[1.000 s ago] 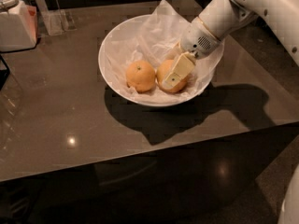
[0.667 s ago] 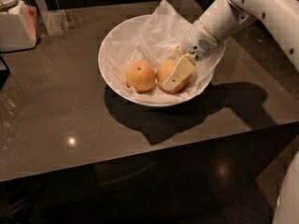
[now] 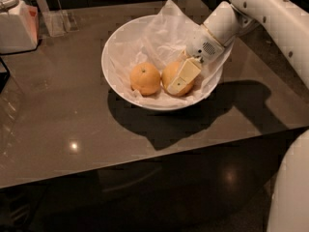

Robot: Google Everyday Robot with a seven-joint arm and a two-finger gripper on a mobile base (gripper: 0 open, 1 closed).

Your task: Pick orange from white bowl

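Note:
The white bowl (image 3: 110, 52), lined with crumpled tissue paper (image 3: 154, 37), sits at the middle back of the dark table (image 3: 72, 129). Two oranges lie side by side in it. The orange (image 3: 167, 74) with plain skin is on the right. A slightly smaller orange with a stem dot (image 3: 145, 79) is on the left. My gripper (image 3: 177, 80) reaches down into the bowl from the upper right and sits right at the plain orange, covering its front. The far side of that orange is hidden.
My white arm (image 3: 270, 13) runs in from the top right corner and down the right edge. A white container (image 3: 17, 25) and a clear plastic stand (image 3: 55, 21) are at the back left. The table's front edge runs across the lower frame.
Almost nothing differs. The gripper stays at the right orange, the wrist has shifted only slightly, and both oranges and the bowl keep their places.

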